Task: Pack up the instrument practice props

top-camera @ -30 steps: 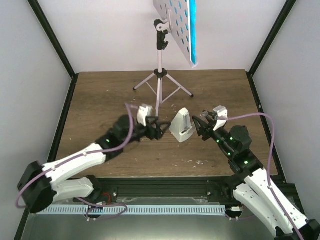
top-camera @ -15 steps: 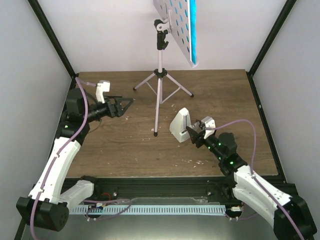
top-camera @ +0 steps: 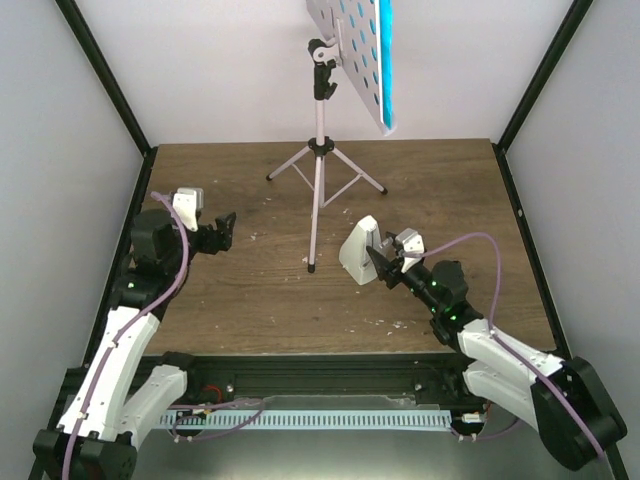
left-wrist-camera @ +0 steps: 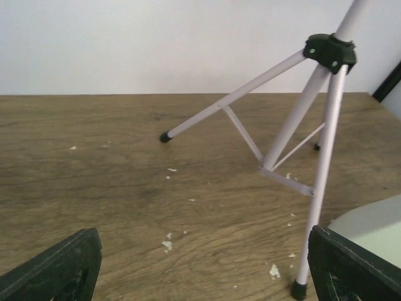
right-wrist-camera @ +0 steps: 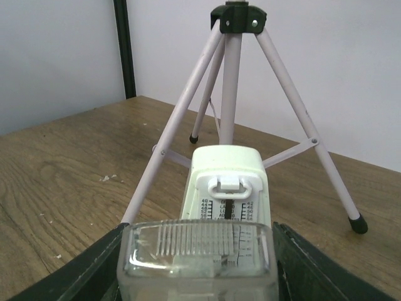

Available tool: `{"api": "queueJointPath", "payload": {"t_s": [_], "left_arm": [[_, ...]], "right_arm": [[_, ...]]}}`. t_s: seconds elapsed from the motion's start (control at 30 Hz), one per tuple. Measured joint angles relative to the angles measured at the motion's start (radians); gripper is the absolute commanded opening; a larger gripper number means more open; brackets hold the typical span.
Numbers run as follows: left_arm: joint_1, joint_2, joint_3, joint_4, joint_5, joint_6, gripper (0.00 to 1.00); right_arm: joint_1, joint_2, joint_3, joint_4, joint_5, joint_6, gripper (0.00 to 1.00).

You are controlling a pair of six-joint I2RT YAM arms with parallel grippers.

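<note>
Top external view inspected first. Found music stand (top-camera: 318,150) upright at upper centre of frame, tripod feet on the table (top-camera: 230,290), with teal booklet (top-camera: 384,70) propped on its perforated desk. Found metronome (top-camera: 357,250) standing on the table right of centre, near the front tripod foot, not touching it. Located right tool (top-camera: 380,265) at the metronome's lower right side. Confirmed in right wrist view as part open, one finger to each side of a clear plastic cover held in front of the metronome. Located left tool (top-camera: 226,232) at left of frame, well apart from the stand. Confirmed in left wrist view as spread wide, holding nothing and facing the tripod legs. Judged an early stage: nothing packed away, clear cover being brought to the metronome's front, stand and booklet untouched. For the next move, recommend seating the cover squarely on the metronome's front before releasing, then drawing away low and clear of the front leg. Risks judged: smooth clear cover prone to slipping or tipping in the grip; thin legs easily knocked, with the booklet perched up top.
</note>
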Motion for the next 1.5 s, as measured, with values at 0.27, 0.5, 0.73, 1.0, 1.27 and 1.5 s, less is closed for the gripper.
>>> {"api": "queueJointPath", "payload": {"t_s": [0.27, 0.5, 0.73, 1.0, 1.27, 1.5], "left_arm": [[0.000, -0.018, -0.006, 0.004, -0.055, 0.032, 0.91], [0.000, -0.018, -0.013, 0.009, -0.055, 0.040, 0.91], [0.000, -0.018, -0.014, 0.009, -0.055, 0.041, 0.91], [0.000, -0.018, -0.014, 0.009, -0.055, 0.041, 0.91], [0.000, -0.018, -0.016, 0.009, -0.054, 0.042, 0.91], [0.000, -0.018, -0.017, 0.009, -0.053, 0.042, 0.91]], "right_arm": [[0.000, 0.086, -0.002, 0.058, 0.000, -0.004, 0.58], [0.000, 0.129, -0.008, 0.093, 0.004, -0.011, 0.58], [0.000, 0.158, -0.008, 0.130, 0.004, -0.010, 0.58], [0.000, 0.147, -0.008, 0.114, 0.010, -0.014, 0.58], [0.000, 0.097, 0.011, 0.018, 0.027, -0.037, 0.58], [0.000, 0.159, 0.064, -0.004, -0.006, -0.037, 0.58]]}}
